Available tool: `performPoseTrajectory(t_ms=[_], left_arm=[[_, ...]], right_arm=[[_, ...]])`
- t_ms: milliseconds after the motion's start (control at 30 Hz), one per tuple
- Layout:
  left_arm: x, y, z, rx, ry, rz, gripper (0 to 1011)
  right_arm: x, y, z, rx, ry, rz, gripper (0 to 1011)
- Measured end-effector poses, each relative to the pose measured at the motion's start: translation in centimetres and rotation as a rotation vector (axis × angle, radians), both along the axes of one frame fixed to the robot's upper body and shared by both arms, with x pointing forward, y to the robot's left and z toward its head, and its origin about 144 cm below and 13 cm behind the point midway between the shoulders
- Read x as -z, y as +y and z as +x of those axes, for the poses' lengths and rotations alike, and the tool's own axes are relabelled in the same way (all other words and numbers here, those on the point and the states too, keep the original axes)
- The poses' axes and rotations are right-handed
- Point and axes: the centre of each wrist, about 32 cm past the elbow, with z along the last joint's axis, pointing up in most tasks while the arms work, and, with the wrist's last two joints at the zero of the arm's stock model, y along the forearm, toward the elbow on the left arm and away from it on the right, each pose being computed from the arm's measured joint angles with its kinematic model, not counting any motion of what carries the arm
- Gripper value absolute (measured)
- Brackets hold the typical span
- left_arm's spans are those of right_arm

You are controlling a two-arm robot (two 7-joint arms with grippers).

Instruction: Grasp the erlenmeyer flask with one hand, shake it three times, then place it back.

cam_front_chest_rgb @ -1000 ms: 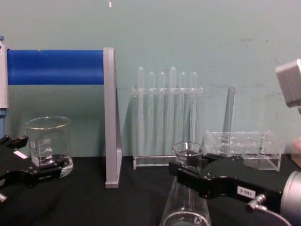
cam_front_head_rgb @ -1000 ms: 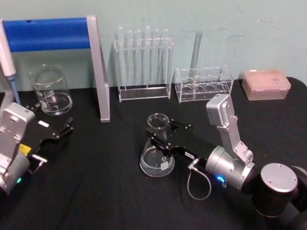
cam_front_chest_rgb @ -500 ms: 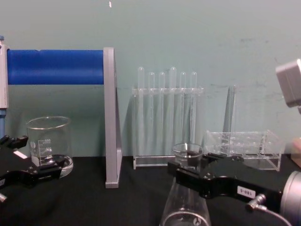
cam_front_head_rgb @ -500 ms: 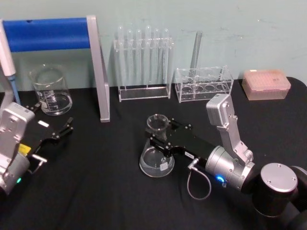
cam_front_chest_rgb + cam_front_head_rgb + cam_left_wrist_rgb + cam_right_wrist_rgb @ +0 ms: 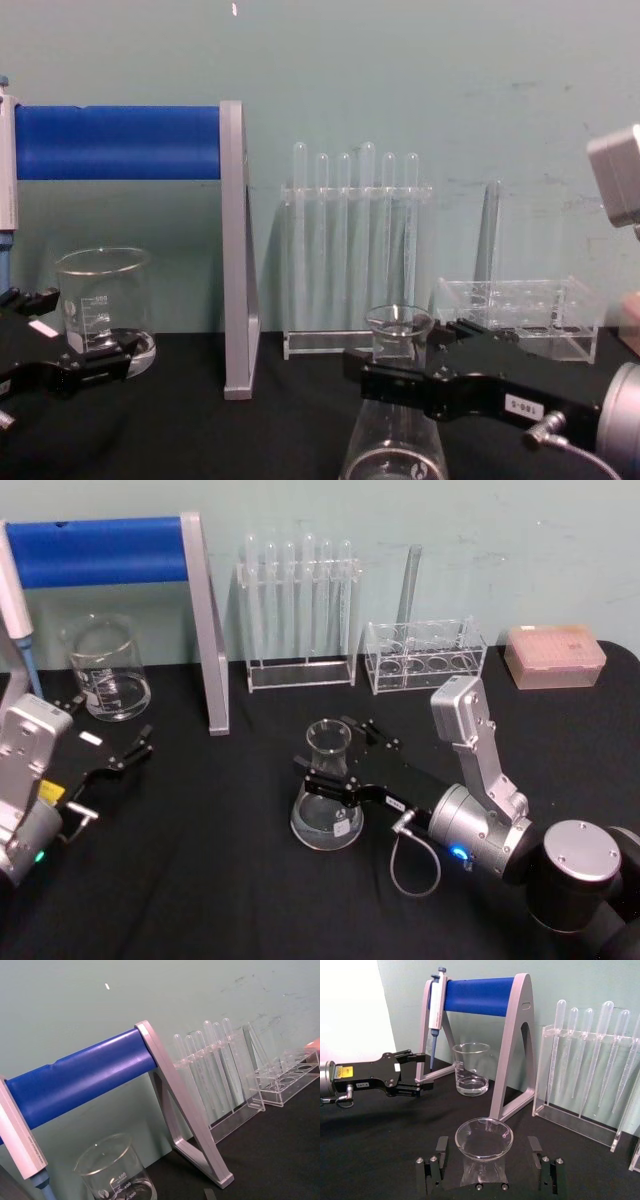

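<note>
While the erlenmeyer flask stands upright on the black table near its middle, the right gripper spreads its fingers wide on either side of the neck, clear of the glass. From the right wrist view, both gaps show plainly. Parked at the left edge, the left gripper is open near a beaker.

the right tool is flat black with small screws, a white printed label and a thin grey looped cable, on a silver-grey wrist showing a blue light. the left tool is black too, carrying a white tag and what may be a yellow sticker.
</note>
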Motion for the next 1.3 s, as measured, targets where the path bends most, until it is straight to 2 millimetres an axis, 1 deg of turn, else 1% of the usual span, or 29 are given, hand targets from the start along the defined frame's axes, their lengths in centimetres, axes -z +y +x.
performPoseTrajectory(t_ms=[67, 367, 467, 767, 967, 1000, 1100, 1200, 1300], left_arm=[[0.0, 0.0, 0.0, 0.000, 0.000, 0.000, 1001], [0.0, 0.0, 0.0, 0.000, 0.000, 0.000, 1001], [0.0, 0.0, 0.0, 0.000, 0.000, 0.000, 1001], [0.0, 0.0, 0.0, 0.000, 0.000, 0.000, 1001], [0.0, 0.0, 0.0, 0.000, 0.000, 0.000, 1001], [0.0, 0.0, 0.0, 0.000, 0.000, 0.000, 1001], [0.0, 0.0, 0.0, 0.000, 0.000, 0.000, 1001], [0.0, 0.0, 0.0, 0.000, 0.000, 0.000, 1001], [0.0, 0.0, 0.0, 0.000, 0.000, 0.000, 1001]], right_arm=[[0.0, 0.0, 0.0, 0.000, 0.000, 0.000, 1002], [0.0, 0.0, 0.0, -0.001, 0.000, 0.000, 1000], [0.0, -0.4, 0.0, -0.018, -0.003, 0.000, 1000], [0.0, -2.6, -1.0, -0.048, -0.007, -0.025, 1000], [-0.3, -4.7, -2.4, -0.055, -0.011, -0.038, 1000], [-0.3, -4.7, -2.4, -0.055, -0.011, -0.038, 1000], [-0.5, -5.8, -3.1, -0.059, -0.017, -0.046, 1000], [-0.8, -7.0, -3.7, -0.048, -0.029, -0.055, 1000], [-1.0, -7.5, -3.8, -0.021, -0.036, -0.058, 1000]])
